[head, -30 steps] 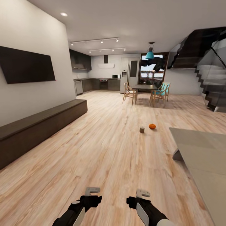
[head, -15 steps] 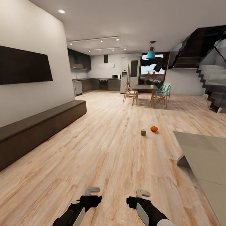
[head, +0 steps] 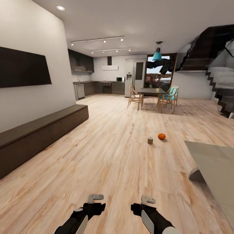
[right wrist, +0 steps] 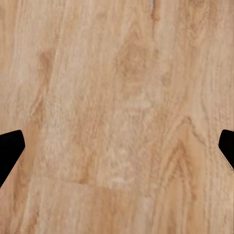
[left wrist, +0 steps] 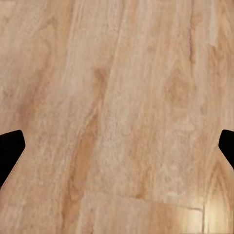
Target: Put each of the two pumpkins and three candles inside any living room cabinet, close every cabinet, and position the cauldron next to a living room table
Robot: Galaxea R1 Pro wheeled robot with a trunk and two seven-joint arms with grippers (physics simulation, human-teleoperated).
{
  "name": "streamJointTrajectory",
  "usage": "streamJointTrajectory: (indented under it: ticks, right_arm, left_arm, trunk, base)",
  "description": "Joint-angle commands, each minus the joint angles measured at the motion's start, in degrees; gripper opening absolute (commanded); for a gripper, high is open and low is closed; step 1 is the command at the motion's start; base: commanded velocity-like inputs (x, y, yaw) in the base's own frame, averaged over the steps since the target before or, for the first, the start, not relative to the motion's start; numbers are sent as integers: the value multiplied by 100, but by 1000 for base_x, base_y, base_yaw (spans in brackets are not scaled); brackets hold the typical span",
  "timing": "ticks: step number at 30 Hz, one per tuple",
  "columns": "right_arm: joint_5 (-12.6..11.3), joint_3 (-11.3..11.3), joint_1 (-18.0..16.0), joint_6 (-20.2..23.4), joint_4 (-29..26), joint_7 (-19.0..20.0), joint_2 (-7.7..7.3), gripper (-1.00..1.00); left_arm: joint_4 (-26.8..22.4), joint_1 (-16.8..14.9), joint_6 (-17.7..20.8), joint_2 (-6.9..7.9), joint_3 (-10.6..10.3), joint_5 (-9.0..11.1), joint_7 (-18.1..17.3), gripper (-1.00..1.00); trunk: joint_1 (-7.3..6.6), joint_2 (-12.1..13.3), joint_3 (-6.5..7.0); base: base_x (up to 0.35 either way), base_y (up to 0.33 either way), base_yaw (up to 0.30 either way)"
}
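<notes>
A pumpkin [head: 161, 136] sat on the wood floor [head: 110, 156], far ahead of me and a bit to the right. Just beside it stood a small grey stub [head: 150, 140]. I took it for a candle, but it was too small to be sure. The two were close but not touching.

The cabinet [head: 39, 135] ran along the left wall, long, low and dark. All its fronts looked shut. It was well apart from the pumpkin.

A pale table [head: 214, 162] showed at the right edge. I saw no cauldron.

My left claw [head: 96, 197] and right claw [head: 148, 199] hung low in front of me, over bare floor. In the left wrist view the left claw [left wrist: 117, 146] was spread wide, with a dark tip at each side and only floor between. The right claw [right wrist: 117, 146] was just the same. Both held nothing.

I judged I was at the very start: on my way to the first pick-up, with nothing put away yet.

Next I would need to roll forward and a little right, until the pumpkin was near my arms. Then I would bend down low, since it sat on the floor, and bring one open claw around it.
</notes>
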Motion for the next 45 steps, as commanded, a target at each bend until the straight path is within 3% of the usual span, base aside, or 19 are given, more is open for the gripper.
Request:
streamJointTrajectory:
  ticks: [1,45]
  right_arm:
    - [-48,10,0,1,-13,-30,1,100]
    - [-41,12,0,-37,-4,11,2,100]
  left_arm:
    - [-4,1,34,3,-15,61,2,100]
    - [24,-1,17,20,-7,54,29,100]
  trunk:
    - [2,-2,-6]
    - [2,-2,-392]
  base:
    - [313,0,0]
    - [322,0,0]
